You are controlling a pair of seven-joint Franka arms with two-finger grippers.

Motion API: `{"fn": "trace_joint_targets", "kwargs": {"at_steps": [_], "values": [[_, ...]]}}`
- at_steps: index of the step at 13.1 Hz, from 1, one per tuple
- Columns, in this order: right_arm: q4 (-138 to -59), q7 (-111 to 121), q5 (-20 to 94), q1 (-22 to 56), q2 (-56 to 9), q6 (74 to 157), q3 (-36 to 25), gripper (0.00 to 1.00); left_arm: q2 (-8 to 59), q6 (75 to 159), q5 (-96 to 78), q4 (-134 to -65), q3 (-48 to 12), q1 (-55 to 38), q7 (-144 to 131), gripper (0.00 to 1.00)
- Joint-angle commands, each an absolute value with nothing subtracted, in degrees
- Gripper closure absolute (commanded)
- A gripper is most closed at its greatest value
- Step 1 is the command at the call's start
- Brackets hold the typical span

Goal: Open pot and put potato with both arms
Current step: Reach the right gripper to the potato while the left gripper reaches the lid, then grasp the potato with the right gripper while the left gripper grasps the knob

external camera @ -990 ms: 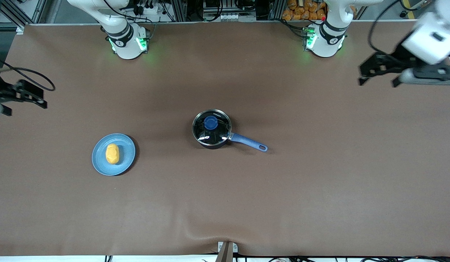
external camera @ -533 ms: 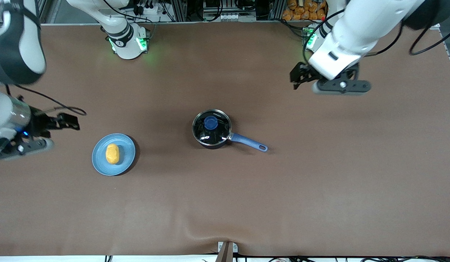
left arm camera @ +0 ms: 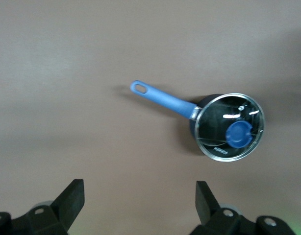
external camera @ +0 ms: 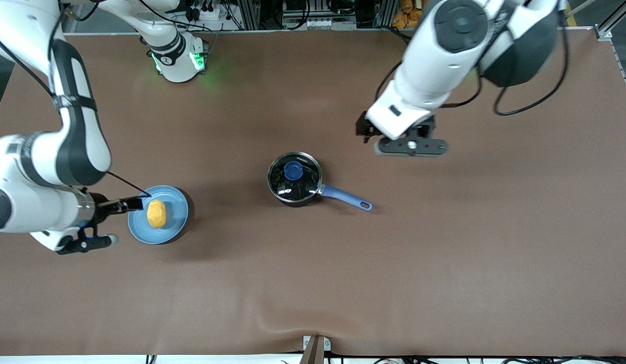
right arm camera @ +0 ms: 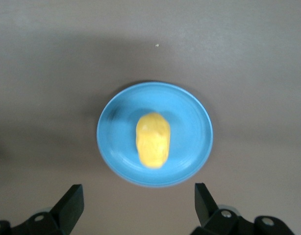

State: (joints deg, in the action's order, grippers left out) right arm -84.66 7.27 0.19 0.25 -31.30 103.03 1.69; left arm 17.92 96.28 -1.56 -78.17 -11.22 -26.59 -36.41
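Observation:
The black pot point(external camera: 294, 180) stands mid-table with its glass lid point(external camera: 304, 178) on, the blue knob point(external camera: 293, 170) on top, and its blue handle point(external camera: 346, 197) pointing toward the left arm's end. The potato point(external camera: 156, 213) lies on a blue plate point(external camera: 175, 218) toward the right arm's end. My left gripper point(external camera: 364, 129) hangs open and empty over bare table beside the pot. The left wrist view shows the gripper point(left arm camera: 139, 201) and the pot point(left arm camera: 229, 126). My right gripper point(external camera: 132, 204) is open and empty over the plate's edge. The right wrist view shows the gripper point(right arm camera: 139, 203), the potato point(right arm camera: 153, 139) and the plate point(right arm camera: 189, 132).
The brown table mat point(external camera: 444, 263) has a small raised wrinkle point(external camera: 272, 323) at its edge nearest the front camera. The arms' bases point(external camera: 179, 60) stand along the opposite edge, with cables and racks past them.
Both arms have swung in from the table's ends. The left gripper moved toward the pot. The right gripper moved to the plate's edge. Pot, lid, potato and plate have not moved.

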Motion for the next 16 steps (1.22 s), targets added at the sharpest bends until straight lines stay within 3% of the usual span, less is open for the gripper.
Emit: {"fn": "trace_joint_targets", "kwargs": {"at_steps": [1, 8, 14, 16], "values": [[-92.8, 6.4, 1.1, -0.3, -30.4, 111.2, 1.9, 0.00, 24.1, 99.2, 0.0, -73.2, -10.3, -31.7, -41.8, 0.00], [-93.3, 6.3, 3.0, -0.9, -36.7, 114.1, 1.9, 0.00, 33.4, 109.9, 2.8, -72.7, -10.0, -40.4, -50.5, 0.00], [-93.7, 6.3, 3.1, -1.0, -38.8, 114.4, 1.8, 0.00, 40.2, 117.3, 2.7, -72.6, 1.6, -52.5, -54.5, 0.00], [-93.7, 6.4, 3.1, -1.0, -39.1, 114.9, 1.8, 0.00, 42.0, 118.9, 2.7, -72.7, 2.5, -53.6, -55.1, 0.00]]}}
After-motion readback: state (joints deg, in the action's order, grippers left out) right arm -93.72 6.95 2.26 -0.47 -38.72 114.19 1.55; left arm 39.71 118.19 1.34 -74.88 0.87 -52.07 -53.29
